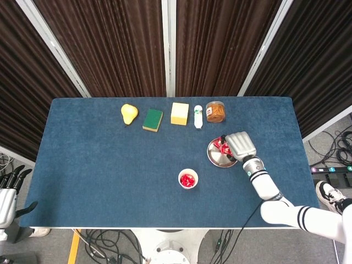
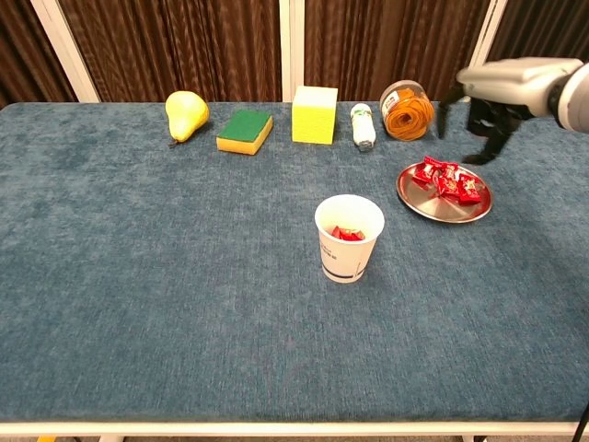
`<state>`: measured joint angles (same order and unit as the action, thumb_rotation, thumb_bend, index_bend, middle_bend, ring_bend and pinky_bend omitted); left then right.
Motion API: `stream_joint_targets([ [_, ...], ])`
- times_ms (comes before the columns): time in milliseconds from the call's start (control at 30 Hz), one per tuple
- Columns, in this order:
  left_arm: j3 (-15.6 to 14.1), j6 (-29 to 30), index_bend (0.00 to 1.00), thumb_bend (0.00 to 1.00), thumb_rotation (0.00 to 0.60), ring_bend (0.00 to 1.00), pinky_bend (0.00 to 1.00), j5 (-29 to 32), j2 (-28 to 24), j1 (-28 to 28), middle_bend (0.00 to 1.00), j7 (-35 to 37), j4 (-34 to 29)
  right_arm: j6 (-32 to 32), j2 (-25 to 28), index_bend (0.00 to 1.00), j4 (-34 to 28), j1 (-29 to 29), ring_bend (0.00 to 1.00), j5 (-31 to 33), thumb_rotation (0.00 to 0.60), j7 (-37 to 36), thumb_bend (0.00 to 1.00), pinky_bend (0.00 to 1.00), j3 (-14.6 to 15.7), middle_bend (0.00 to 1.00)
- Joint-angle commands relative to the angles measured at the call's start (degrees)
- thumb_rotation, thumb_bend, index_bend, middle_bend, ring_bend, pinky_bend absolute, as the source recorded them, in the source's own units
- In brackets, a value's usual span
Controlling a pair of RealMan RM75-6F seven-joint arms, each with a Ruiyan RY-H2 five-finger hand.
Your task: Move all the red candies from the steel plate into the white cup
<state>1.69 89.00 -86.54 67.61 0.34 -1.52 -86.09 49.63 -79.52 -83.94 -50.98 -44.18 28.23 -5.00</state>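
Note:
The white cup [image 2: 350, 241] [image 1: 187, 179] stands mid-table with red candies [image 2: 346, 234] inside it. To its right lies the steel plate [image 2: 416, 199] [image 1: 215, 157], with several red candies [image 2: 447, 180] [image 1: 222, 146] piled on it. My right hand [image 2: 492, 92] [image 1: 241, 145] hovers above the plate's far right side, fingers hanging down and apart, nothing in them; it is motion-blurred in the chest view. Only the head view shows my left hand [image 1: 9, 190], off the table's near left corner, fingers spread and holding nothing.
Along the far edge stand a yellow pear [image 2: 187, 114], a green and yellow sponge [image 2: 245, 130], a yellow block [image 2: 314, 114], a small white bottle [image 2: 363, 126] and a jar of orange contents [image 2: 407, 110]. The jar is just behind the plate.

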Motion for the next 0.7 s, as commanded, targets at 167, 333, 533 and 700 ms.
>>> stream_joint_targets([
  [167, -0.1, 0.0, 0.22, 0.00, 0.600, 0.21, 0.20, 0.3, -0.4, 0.1, 0.21, -0.7, -0.7, -4.7, -6.5, 0.41, 11.4, -0.5, 0.90, 4.0, 0.600, 1.4, 0.20, 1.00, 1.2, 0.88],
  [333, -0.1, 0.0, 0.22, 0.00, 0.600, 0.21, 0.20, 0.6, -0.5, 0.2, 0.21, -1.1, -1.1, -5.7, -10.1, 0.42, 16.3, -1.0, 0.90, 4.5, 0.600, 1.6, 0.20, 1.00, 0.6, 0.88],
  [533, -0.1, -0.2, 0.22, 0.00, 0.600, 0.21, 0.20, 0.8, -0.4, 0.1, 0.21, -1.3, -1.3, -7.3, -13.6, 0.43, 21.1, -1.7, 0.90, 5.0, 0.600, 2.1, 0.20, 1.00, 0.0, 0.88],
  [700, -0.2, -0.3, 0.22, 0.00, 0.600, 0.21, 0.20, 1.1, -0.5, 0.3, 0.21, -1.1, -1.0, -8.5, -16.1, 0.44, 24.8, -2.2, 0.90, 5.2, 0.600, 2.2, 0.20, 1.00, -0.8, 0.88],
])
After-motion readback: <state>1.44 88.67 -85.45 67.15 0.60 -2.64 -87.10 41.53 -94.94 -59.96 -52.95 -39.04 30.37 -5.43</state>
